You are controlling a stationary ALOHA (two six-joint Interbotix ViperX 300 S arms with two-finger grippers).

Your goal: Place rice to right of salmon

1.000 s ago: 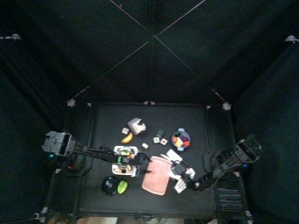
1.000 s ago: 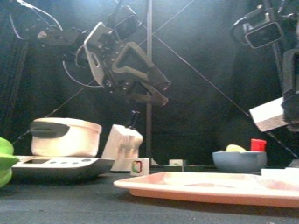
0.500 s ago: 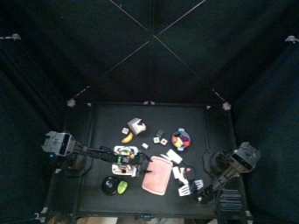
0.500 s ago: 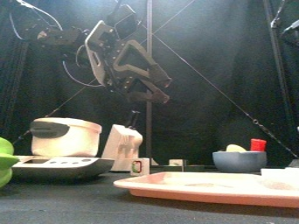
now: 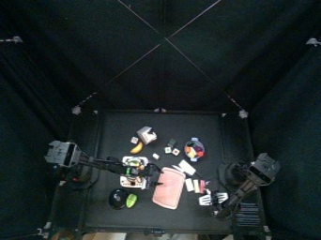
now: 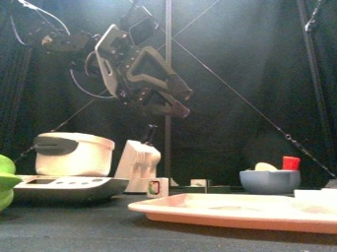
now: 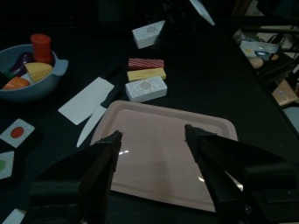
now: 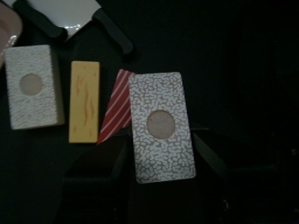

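Item: your right gripper had swung in toward the table's near-right corner and hung with the small white speckled rice lump held between its jaws, to the right of the flat pink slab; the left gripper was wide.

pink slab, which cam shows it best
The left wrist view: the pink slab lies whole and large between the open jaws. The top view shows it tiny, the front view edge-on, the right wrist view only a corner.

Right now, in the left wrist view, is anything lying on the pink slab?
No, the slab shows only its bare pink surface; the small blocks lie beside it.
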